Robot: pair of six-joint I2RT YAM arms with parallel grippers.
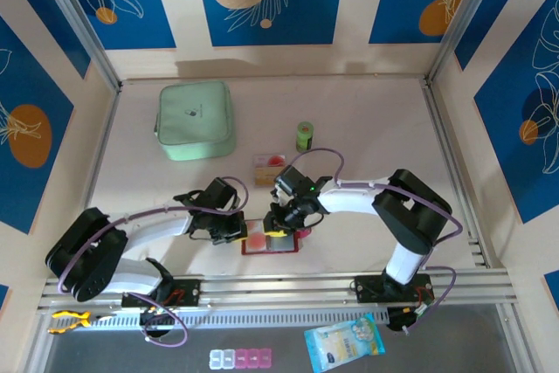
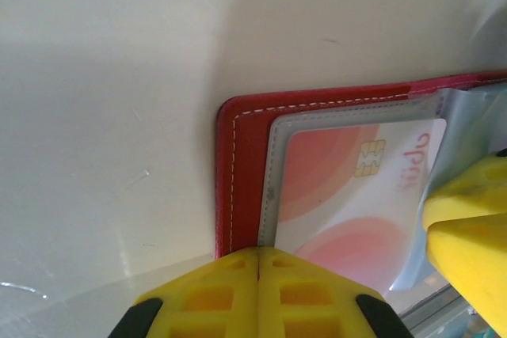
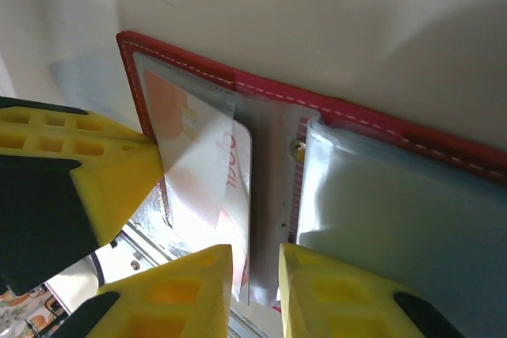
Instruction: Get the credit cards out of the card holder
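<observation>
The red card holder (image 1: 258, 245) lies open near the table's front edge, between both grippers. In the left wrist view its red cover (image 2: 242, 140) holds a whitish credit card (image 2: 341, 195) with pink circles inside a clear sleeve. My left gripper (image 2: 260, 252) is shut, its tips resting on the holder's left edge (image 1: 238, 231). My right gripper (image 3: 257, 263) stands narrowly open over the holder's middle, with the card's edge (image 3: 238, 164) and a grey sleeve between its fingers (image 1: 281, 226). A small brown box stands on the table behind the holder.
A mint-green zip case (image 1: 194, 120) sits at the back left and a small green roll (image 1: 304, 134) stands behind the brown box. A metal rail (image 1: 288, 290) runs along the near edge, with a pill box (image 1: 240, 357) and a packet (image 1: 345, 344) below it.
</observation>
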